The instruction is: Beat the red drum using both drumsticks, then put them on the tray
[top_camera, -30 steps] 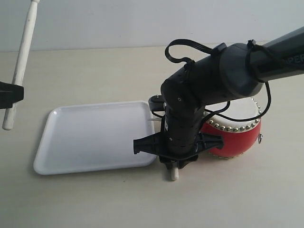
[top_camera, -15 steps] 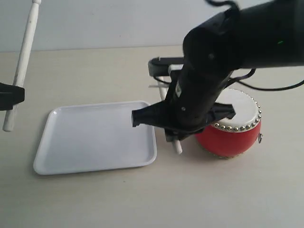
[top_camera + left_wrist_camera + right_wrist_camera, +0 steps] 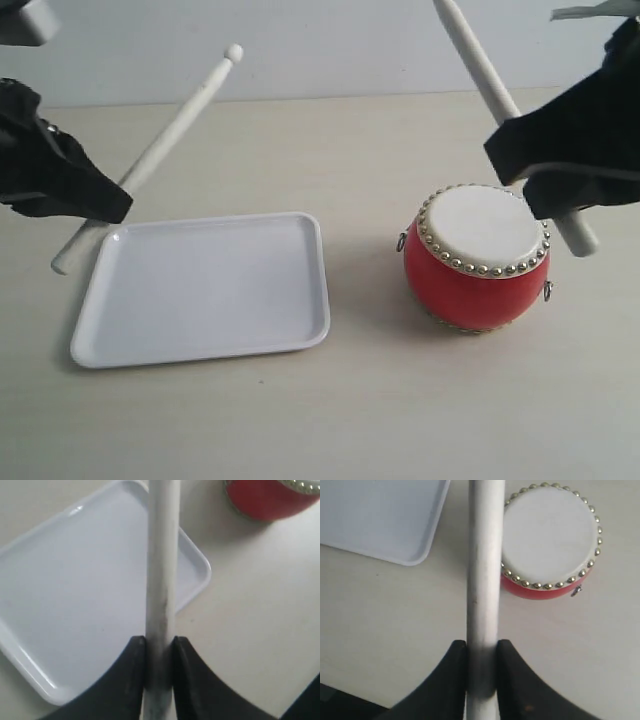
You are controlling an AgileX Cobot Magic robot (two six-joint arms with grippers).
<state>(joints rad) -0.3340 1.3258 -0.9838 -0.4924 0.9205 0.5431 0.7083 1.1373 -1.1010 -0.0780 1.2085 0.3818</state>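
My left gripper (image 3: 159, 647) clamps the left drumstick (image 3: 165, 150) and my right gripper (image 3: 482, 650) the right drumstick (image 3: 478, 68), both held high and slanted, I think for beating. The red drum (image 3: 478, 262) stands below the right gripper, the tray (image 3: 200, 352) below the left.

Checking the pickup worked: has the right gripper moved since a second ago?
Yes. The right gripper rose rightward, from beside the tray's right edge to above the red drum's right side, gripping a drumstick.
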